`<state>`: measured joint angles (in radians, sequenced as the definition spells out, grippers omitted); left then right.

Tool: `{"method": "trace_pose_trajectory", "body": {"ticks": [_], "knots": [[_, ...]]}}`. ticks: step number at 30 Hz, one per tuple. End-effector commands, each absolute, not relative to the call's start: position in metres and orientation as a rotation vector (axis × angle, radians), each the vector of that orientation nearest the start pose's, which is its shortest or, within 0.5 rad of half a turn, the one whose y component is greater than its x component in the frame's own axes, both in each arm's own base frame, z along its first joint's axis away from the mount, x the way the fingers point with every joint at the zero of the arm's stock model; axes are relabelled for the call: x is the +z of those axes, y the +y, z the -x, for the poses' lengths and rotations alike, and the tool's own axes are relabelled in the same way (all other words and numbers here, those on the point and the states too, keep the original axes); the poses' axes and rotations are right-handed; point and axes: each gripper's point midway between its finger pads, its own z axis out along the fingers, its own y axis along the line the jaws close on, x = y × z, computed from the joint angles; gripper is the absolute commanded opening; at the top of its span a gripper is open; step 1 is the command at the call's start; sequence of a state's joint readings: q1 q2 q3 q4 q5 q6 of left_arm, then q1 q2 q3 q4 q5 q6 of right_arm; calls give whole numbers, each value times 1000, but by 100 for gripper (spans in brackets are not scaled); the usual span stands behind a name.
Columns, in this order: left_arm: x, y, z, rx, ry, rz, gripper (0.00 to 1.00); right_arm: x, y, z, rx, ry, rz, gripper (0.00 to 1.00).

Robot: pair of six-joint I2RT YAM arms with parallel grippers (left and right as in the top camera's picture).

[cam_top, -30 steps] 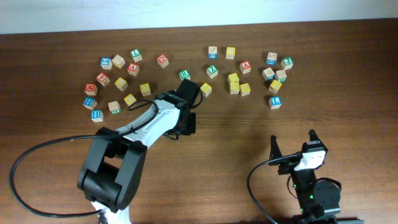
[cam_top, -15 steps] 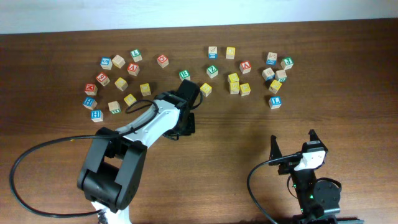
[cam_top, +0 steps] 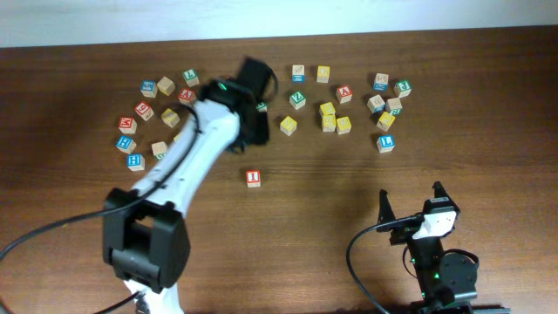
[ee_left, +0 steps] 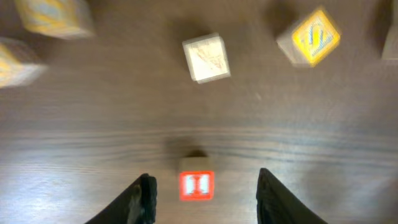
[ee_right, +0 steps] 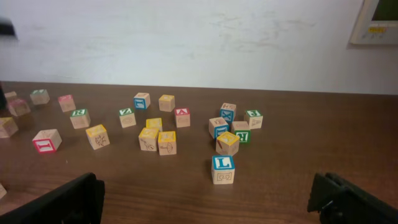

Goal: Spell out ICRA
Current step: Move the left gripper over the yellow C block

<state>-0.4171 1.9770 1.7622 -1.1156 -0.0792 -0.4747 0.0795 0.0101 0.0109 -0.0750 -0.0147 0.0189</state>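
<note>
Left wrist: left gripper (ee_left: 204, 198) empty, fingers apart; I block (ee_left: 196, 185) below it, clear of blocks (ee_left: 206, 57), likely word's start.

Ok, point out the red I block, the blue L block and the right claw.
red I block (cam_top: 253, 177), overhead view, top face.
blue L block (ee_right: 222, 163), right wrist view, lettered face.
right claw (cam_top: 410, 192), overhead view, gap between fingertips.

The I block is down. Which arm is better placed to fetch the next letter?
Left, probably. The left pincer hangs open over the scattered blocks, with the red I block just below it. The right pincer sits open at the near right, apart from every block.
</note>
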Motion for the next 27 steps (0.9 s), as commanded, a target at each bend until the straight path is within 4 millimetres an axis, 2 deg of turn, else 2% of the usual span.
{"method": "trace_pose_trajectory", "body": {"ticks": [1, 2, 3, 7, 10, 14, 21, 23, 24, 27], "knots": [[167, -108, -423, -15, 2845, 274, 59, 155, 22, -245, 82, 1649, 63, 98], [167, -86, -423, 5, 2858, 344, 77, 155, 22, -245, 82, 1650, 63, 98], [164, -57, -421, 31, 2873, 440, 99, 155, 22, -245, 82, 1649, 63, 98], [162, 14, -420, 59, 2844, 707, 99, 155, 22, -245, 82, 1649, 63, 98], [161, 47, -415, 75, 2826, 821, 99, 155, 22, -245, 82, 1650, 63, 98], [160, 53, -412, 82, 2828, 845, 99, 155, 22, -245, 82, 1649, 63, 98], [163, 47, -438, 2, 2745, 810, 99, 155, 22, -245, 82, 1650, 63, 98], [159, 41, -445, -15, 2743, 779, 100, 155, 22, -245, 82, 1650, 63, 98], [154, 34, -448, -18, 2752, 761, 96, 155, 22, -245, 82, 1649, 63, 98], [136, 0, -453, -103, 2820, 687, 96, 155, 22, -245, 82, 1650, 63, 98]]}}
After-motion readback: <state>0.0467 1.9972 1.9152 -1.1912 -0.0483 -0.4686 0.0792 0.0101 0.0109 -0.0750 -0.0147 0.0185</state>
